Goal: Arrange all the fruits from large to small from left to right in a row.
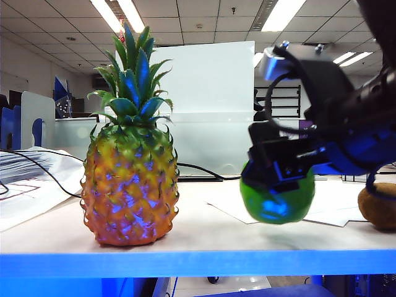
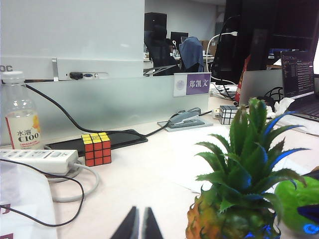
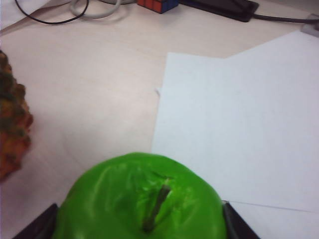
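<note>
While my right hand [image 3: 139, 226] pinches the glossy bright green apple [image 1: 277, 199] from both sides, I see the fruit hanging just above the pale desk [image 1: 204, 238], between the tall orange-yellow pineapple with its spiky green crown [image 1: 130, 179] and the fuzzy brown kiwi [image 1: 378, 206]. My left hand [image 2: 139, 226] hangs beside the pineapple, fingers pressed nearly together. Farther back sits a coloured Rubik's cube [image 2: 96, 148].
</note>
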Tool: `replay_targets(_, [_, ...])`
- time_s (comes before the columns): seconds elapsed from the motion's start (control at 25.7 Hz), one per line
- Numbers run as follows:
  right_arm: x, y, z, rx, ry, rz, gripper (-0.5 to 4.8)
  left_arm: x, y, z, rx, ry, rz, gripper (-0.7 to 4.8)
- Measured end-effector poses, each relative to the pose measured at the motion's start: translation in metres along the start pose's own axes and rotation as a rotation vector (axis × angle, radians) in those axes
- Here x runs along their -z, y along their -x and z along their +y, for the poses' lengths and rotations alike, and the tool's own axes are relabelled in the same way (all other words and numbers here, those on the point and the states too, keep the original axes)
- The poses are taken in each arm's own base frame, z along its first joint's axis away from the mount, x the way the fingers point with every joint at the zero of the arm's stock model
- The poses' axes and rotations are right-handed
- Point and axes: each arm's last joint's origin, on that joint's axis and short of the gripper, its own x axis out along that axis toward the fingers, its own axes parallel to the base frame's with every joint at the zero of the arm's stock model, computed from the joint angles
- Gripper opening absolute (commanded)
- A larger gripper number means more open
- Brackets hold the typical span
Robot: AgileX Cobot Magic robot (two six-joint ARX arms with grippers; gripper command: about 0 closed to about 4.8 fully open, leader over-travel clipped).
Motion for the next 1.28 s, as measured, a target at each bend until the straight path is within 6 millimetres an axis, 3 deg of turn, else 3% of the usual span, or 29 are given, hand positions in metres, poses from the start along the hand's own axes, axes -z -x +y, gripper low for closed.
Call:
replay_targets(0.54, [0.012, -0.014, 0.004, 0.009, -0.001, -0.006, 0.01, 0.0, 0.0, 0.0, 0.0, 0.004, 0.0, 0.25])
replay_targets(0.74, [0.013, -0.014, 0.004, 0.015, -0.001, -0.005, 1.04, 0.0, 0.0, 0.0, 0.0, 0.004, 0.0, 0.25])
replay_targets(0.85, [0.013, -0.014, 0.004, 0.016, -0.001, -0.005, 2.19, 0.0, 0.0, 0.0, 0.0, 0.004, 0.0, 0.25])
replay_targets(1.17, [0.013, -0.014, 0.004, 0.016, -0.001, -0.005, 4.4, 0.0, 0.0, 0.0, 0.0, 0.004, 0.0, 0.25])
replay_targets(1.28, [0.012, -0.014, 0.004, 0.016, -0.003, -0.007, 4.79, 0.0, 0.0, 0.0, 0.0, 0.004, 0.0, 0.25])
